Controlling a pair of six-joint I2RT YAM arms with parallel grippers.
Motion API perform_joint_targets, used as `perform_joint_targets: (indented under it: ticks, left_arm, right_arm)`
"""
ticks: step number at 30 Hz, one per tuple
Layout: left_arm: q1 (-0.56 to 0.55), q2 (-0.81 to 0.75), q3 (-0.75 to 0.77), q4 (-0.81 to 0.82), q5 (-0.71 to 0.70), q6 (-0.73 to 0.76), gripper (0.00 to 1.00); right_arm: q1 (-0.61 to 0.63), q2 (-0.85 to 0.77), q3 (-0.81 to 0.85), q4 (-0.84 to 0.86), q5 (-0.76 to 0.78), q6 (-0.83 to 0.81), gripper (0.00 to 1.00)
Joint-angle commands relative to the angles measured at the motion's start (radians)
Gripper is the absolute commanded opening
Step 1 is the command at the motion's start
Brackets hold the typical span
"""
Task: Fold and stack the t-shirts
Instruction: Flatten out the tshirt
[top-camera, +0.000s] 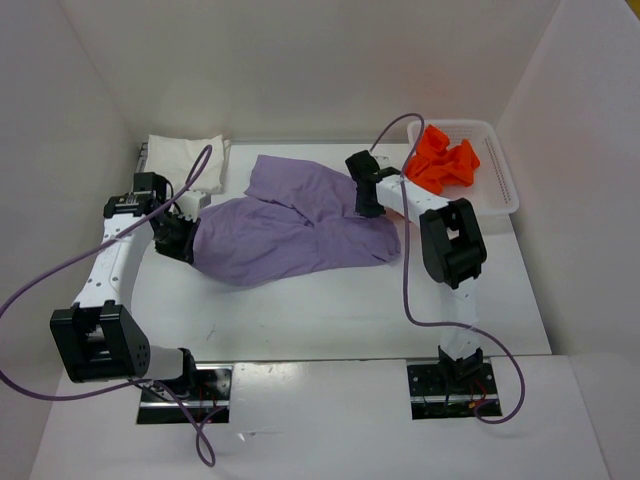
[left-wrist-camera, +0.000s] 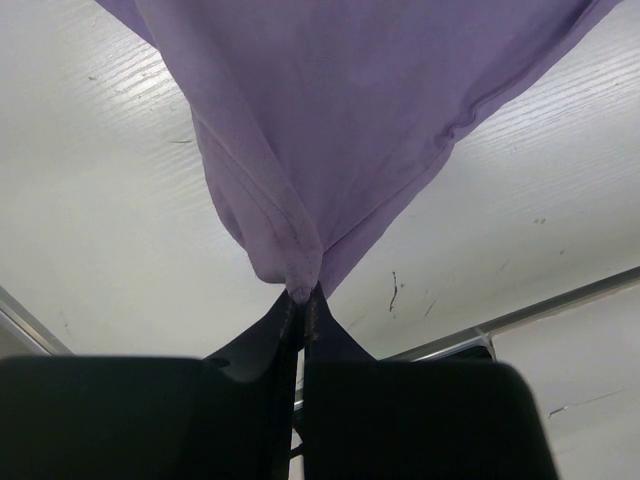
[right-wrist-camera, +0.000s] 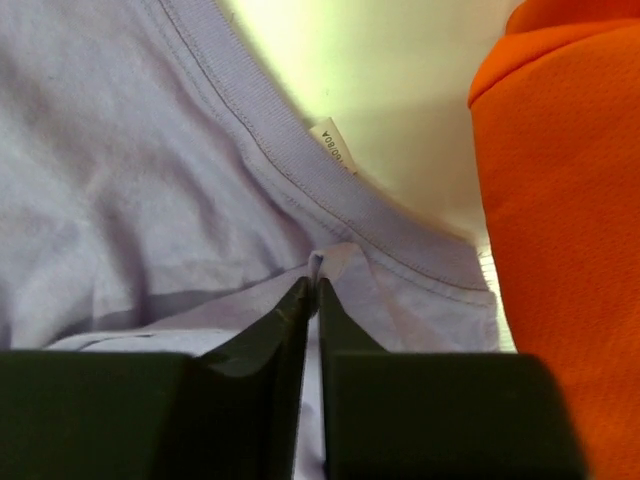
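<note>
Both the left hand (top-camera: 185, 238) and the right hand (top-camera: 368, 205) are pinched shut on the purple t-shirt (top-camera: 300, 228), which lies rumpled across the middle of the worktop (top-camera: 330, 310). The left grips its left edge, the right grips fabric beside the collar (right-wrist-camera: 270, 150). An orange t-shirt (top-camera: 445, 160) sits bunched in a white basket (top-camera: 505, 185) at back right, and a folded white cloth (top-camera: 185, 158) lies back left. Folding looks barely begun, and nothing purple or orange is stacked yet.

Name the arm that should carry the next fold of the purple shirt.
Left, probably. The left pincer is shut on the purple shirt at its end, with open table beside it. The right pincer, shut at the collar, is crowded by the basket.
</note>
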Motion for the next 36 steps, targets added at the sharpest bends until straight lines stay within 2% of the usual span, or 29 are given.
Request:
perform_joint_targets:
  ticks: [1,2,4,9,10,13,15,19,20,22,23,26,30,33,34,36]
  left_arm:
    - [-0.004,0.002,0.02,-0.011,0.015,0.01,0.0]
    - [-0.004,0.002,0.02,-0.011,0.015,0.01,0.0]
    - [-0.004,0.002,0.01,-0.011,0.006,0.01,0.0]
    - [-0.004,0.002,0.0,-0.011,0.006,0.01,0.0]
    - [-0.004,0.002,0.0,-0.011,0.006,0.01,0.0]
    - [-0.004,-0.007,0.0,-0.011,0.006,0.019,0.0]
    - [-0.004,-0.007,0.0,-0.011,0.006,0.019,0.0]
    - [-0.004,-0.007,0.0,-0.011,0.006,0.019,0.0]
    - [-0.004,-0.007,0.0,-0.011,0.006,0.019,0.0]
    - [-0.004,-0.016,0.0,-0.011,0.006,0.019,0.0]
    - [-0.004,-0.016,0.0,-0.011,0.006,0.019,0.0]
    - [-0.004,-0.016,0.0,-0.002,-0.008,0.019,0.0]
    - [-0.004,-0.025,0.086,0.055,-0.017,-0.013,0.0]
    - [-0.004,0.019,0.242,0.13,-0.028,-0.034,0.0]
    - [-0.004,0.039,0.3,0.148,-0.028,-0.045,0.0]
    - [-0.004,0.111,0.529,0.19,-0.039,-0.091,0.0]
  right_arm:
    - [-0.008,-0.016,0.009,0.041,0.005,0.019,0.09]
    - [-0.008,-0.016,0.009,0.041,0.005,0.019,0.06]
    - [-0.008,-0.016,0.009,0.041,0.005,0.019,0.06]
    - [-0.008,0.028,0.05,0.02,0.005,0.01,0.22]
    - [-0.008,0.041,0.051,0.006,0.005,0.01,0.3]
    - [-0.017,0.071,0.06,-0.005,0.005,0.01,0.44]
    - [-0.017,0.072,0.035,0.008,0.005,0.01,0.44]
    - [-0.028,0.081,0.035,0.008,0.005,0.01,0.34]
    - [-0.028,0.081,0.035,0.008,0.005,0.01,0.2]
    - [-0.028,0.07,0.035,0.008,0.005,0.01,0.04]
    - [-0.028,0.061,0.026,0.008,0.014,0.01,0.0]
    - [-0.028,0.007,0.026,-0.007,0.051,0.01,0.0]
    - [-0.028,-0.123,0.078,-0.049,0.087,-0.009,0.0]
    - [-0.028,-0.23,0.191,-0.084,0.141,-0.039,0.0]
    - [-0.028,-0.249,0.284,-0.096,0.164,-0.04,0.0]
    - [-0.028,-0.287,0.453,-0.138,0.245,-0.064,0.0]
